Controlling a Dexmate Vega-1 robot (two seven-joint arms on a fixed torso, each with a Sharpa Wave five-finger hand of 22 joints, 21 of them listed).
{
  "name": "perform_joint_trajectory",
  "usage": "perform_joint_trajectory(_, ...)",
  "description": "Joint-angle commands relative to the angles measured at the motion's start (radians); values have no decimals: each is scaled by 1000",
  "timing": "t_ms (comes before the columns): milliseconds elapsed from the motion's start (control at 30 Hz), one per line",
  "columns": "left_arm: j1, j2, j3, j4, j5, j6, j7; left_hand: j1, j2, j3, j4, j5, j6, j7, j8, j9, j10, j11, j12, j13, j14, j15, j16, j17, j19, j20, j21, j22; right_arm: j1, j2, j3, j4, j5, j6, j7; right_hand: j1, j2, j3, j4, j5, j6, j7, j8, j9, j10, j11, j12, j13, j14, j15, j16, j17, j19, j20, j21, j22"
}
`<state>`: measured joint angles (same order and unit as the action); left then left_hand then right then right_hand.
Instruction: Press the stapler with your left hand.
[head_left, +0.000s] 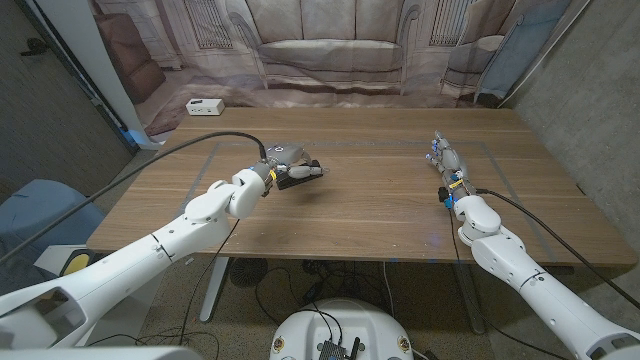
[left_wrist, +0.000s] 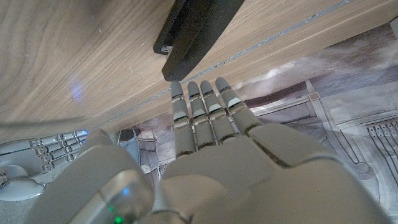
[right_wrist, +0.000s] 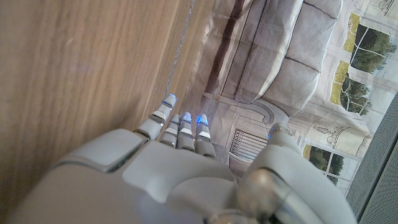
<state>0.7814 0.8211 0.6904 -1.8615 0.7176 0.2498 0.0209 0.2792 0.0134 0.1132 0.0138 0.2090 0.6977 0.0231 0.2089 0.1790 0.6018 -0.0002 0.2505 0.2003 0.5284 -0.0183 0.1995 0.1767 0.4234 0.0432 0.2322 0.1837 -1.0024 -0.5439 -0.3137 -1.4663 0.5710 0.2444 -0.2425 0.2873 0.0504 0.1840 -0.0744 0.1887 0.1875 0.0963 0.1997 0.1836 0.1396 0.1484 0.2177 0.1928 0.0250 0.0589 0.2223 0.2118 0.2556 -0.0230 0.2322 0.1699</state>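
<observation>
One black stapler (left_wrist: 196, 31) — above the wooden worktop (head_left: 370, 210), left of centre, held in the left hand (head_left: 290, 168), whose fingers (left_wrist: 202, 109) extend straight. One right hand (head_left: 446, 165) — at the worktop's right, fingers straight, empty. One white box (head_left: 204, 106), far-left corner.

A wooden table (head_left: 360, 215) — behind it a sofa-print backdrop (head_left: 330, 45) and a white box (head_left: 204, 106).
</observation>
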Motion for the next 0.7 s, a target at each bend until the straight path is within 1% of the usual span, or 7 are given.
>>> perform_joint_trajectory(33,-15,-13,12,22,-4,-20,-1,2,7,0,-6,-2,-5,4,-3,3,-8,1,-3,1,-2,1,-2,4,-6,2,-1,5,-3,1,2,1,5,0,-2,2,13,-1,-4,-2,9,3,0,3,7,-4,-3,4,5,4,-1,1,11,2,-4,2)
perform_joint_trajectory(233,-23,-19,18,34,-6,-21,-10,3,8,0,-7,-2,-7,4,-6,3,-13,-1,-7,1,-13,-2,-7,4,-11,1,-5,4,-5,2,3,3,8,1,-2,2,13,-1,-5,-2,9,2,0,3,7,-4,-4,4,6,4,-1,1,11,1,-5,2)
perform_joint_trajectory(700,-44,-30,38,56,-3,-18,-34,5,11,1,-9,-2,-5,7,-7,3,-15,-2,-11,1,-14,0,-7,4,-18,-1,-9,4,-4,2,4,5,7,4,-2,2,14,-2,-7,-3,9,1,-1,3,8,-3,-5,4,6,4,-2,2,12,2,-8,2)
